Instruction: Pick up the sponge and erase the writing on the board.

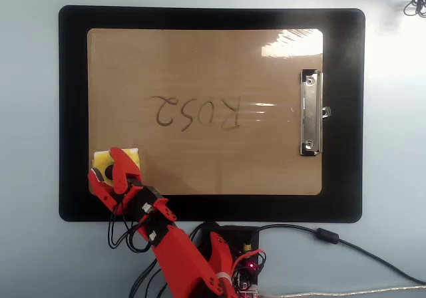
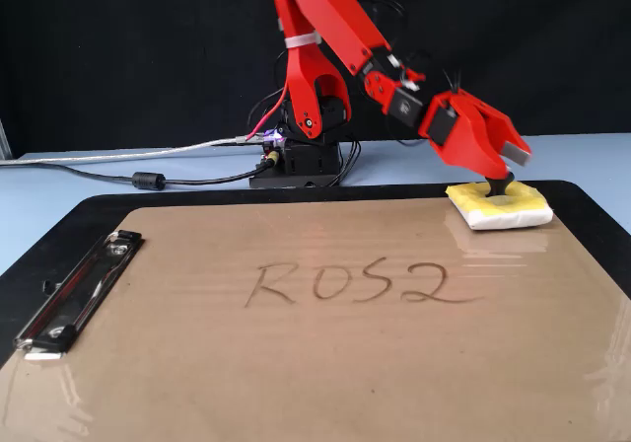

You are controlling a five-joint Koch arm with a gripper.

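The yellow sponge [image 1: 103, 158] [image 2: 493, 208] lies flat on the near-left corner of the brown board [image 1: 200, 168] in the overhead view, and at the far right of the board [image 2: 296, 363] in the fixed view. My red gripper [image 1: 106, 172] [image 2: 505, 173] stands right over it, jaws open around the black knob [image 2: 503, 187] at its centre. The writing "ROS2" [image 1: 196, 112] [image 2: 360, 284] sits in the board's middle, whole, well apart from the sponge.
The board lies on a larger black mat [image 1: 73, 112] [image 2: 592, 205]. Its silver clip [image 1: 310, 112] [image 2: 79, 289] is at the end opposite the sponge. The arm's base [image 1: 226, 258] [image 2: 301, 161] and cables [image 1: 346, 245] [image 2: 99, 171] lie beyond the mat's edge.
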